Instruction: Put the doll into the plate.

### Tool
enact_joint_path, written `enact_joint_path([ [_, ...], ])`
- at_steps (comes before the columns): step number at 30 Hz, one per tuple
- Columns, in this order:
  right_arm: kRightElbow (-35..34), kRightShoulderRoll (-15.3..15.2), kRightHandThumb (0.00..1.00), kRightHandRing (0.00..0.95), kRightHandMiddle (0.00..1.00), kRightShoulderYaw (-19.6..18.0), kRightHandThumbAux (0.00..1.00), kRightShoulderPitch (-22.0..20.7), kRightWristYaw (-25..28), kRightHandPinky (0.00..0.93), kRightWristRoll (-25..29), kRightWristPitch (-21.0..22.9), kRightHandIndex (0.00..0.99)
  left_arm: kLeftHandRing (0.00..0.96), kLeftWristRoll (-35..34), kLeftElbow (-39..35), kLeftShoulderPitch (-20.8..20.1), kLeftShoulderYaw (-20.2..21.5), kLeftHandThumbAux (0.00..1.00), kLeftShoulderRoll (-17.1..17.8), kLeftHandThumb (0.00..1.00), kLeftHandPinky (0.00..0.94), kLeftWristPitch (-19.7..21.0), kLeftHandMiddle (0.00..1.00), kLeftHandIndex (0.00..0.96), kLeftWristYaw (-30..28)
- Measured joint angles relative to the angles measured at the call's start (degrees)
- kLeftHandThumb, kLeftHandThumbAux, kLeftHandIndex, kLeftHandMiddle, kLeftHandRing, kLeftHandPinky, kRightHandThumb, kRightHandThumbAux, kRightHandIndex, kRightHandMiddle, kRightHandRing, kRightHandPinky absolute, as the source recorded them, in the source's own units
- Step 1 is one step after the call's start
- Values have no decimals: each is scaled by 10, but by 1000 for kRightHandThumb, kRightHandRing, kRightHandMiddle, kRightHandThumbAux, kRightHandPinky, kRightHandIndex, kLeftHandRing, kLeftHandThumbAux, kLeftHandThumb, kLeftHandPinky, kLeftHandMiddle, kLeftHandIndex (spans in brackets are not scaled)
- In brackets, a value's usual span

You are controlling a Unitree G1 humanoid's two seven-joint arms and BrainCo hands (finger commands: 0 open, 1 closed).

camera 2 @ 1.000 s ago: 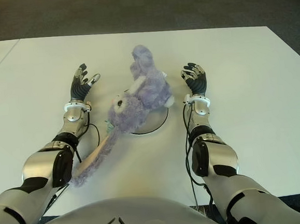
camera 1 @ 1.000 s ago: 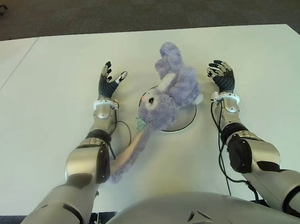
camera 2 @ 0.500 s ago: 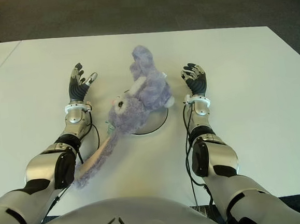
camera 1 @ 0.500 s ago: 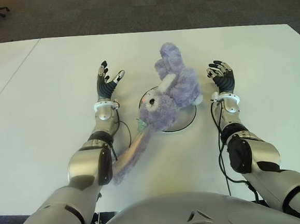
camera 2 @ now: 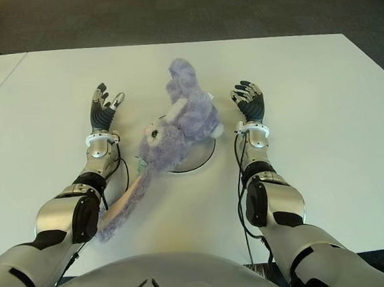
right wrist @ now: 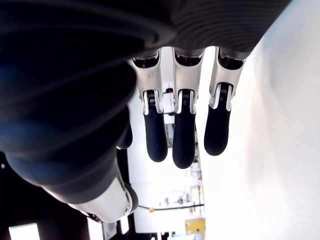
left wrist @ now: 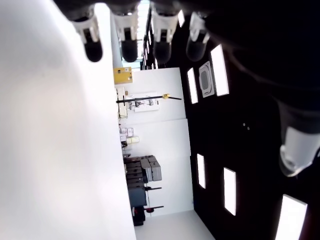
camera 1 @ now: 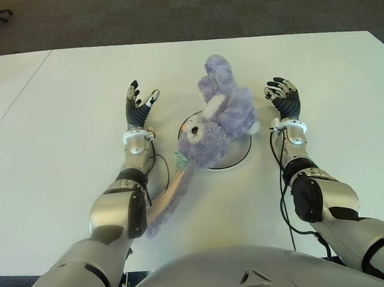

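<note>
The doll (camera 1: 216, 118), a fluffy purple plush animal, lies on the plate (camera 1: 241, 157) in the middle of the white worktop (camera 1: 58, 127), between the robot's two arms. Its body and head cover most of the plate, so that only the near rim and a sliver at the right show from under it. One long limp part of the doll, an ear or limb, trails off the plate toward the near left and lies on the worktop beside the left forearm, and another part sticks up past the far edge of the plate. The left hand (camera 1: 138, 106) shows to the left of the doll and apart from it, with its fingers (left wrist: 94, 46) spread and straight, holding nothing. The right hand (camera 1: 283, 97) shows just to the right of the doll, also apart from it, with its fingers (right wrist: 183, 140) extended loosely and empty. Judging from how things lie, the task looks essentially done: the bulk of the doll sits on the plate and neither hand has hold of it. What is left, if anything, seems small: the trailing part could be tucked in so that the whole doll rests within the rim, though whether that is required cannot be told from here.
</note>
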Motion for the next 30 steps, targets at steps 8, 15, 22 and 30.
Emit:
enact_joint_path([
  [8,0,0,446,373,332,0,867,0,1,400,0,0,274,47,-33,-2,1,28,506,-4,0,56,-1,55,27,-47],
  [15,0,0,444,379,337,0,861,0,1,401,0,0,275,48,-48,-2,0,46,541,-6,0,56,0,53,24,-74],
  [22,0,0,428,378,337,0,857,1,1,393,0,0,271,45,-59,-3,-1,54,581,-7,0,54,6,48,21,-95],
  [30,0,0,407,365,330,0,856,1,0,369,0,0,265,74,-60,-3,-3,62,648,-7,0,97,15,74,43,-97],
])
